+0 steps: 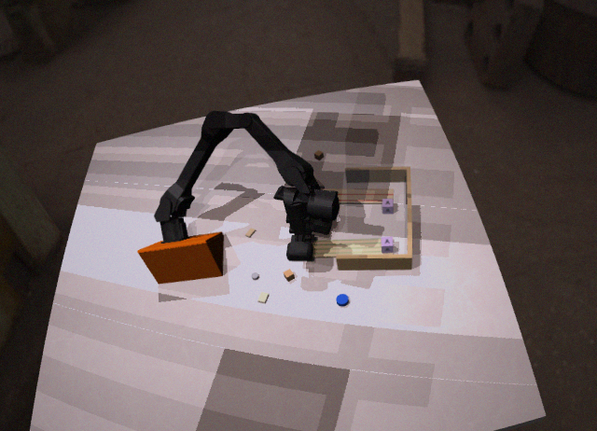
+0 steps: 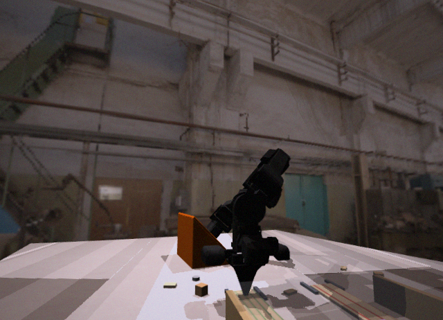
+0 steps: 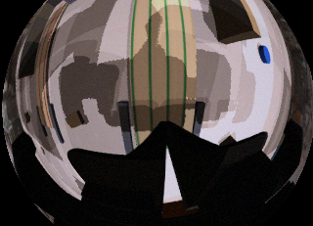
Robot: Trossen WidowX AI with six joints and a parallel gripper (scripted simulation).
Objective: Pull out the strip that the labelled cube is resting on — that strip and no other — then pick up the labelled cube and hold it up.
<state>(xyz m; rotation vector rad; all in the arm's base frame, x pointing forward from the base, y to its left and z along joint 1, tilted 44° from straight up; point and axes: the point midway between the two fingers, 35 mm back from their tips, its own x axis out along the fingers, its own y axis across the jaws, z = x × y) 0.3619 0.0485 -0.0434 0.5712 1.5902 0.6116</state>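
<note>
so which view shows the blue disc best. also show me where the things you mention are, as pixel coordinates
The top view: the blue disc (image 1: 342, 299) (image 3: 264, 54) sits whole there, its round face uncovered, on the table (image 1: 409, 359) outside the wooden frame (image 1: 373, 263). The wrist view shows it small and squeezed narrow near the right edge; the exterior view doesn't show it.
</note>
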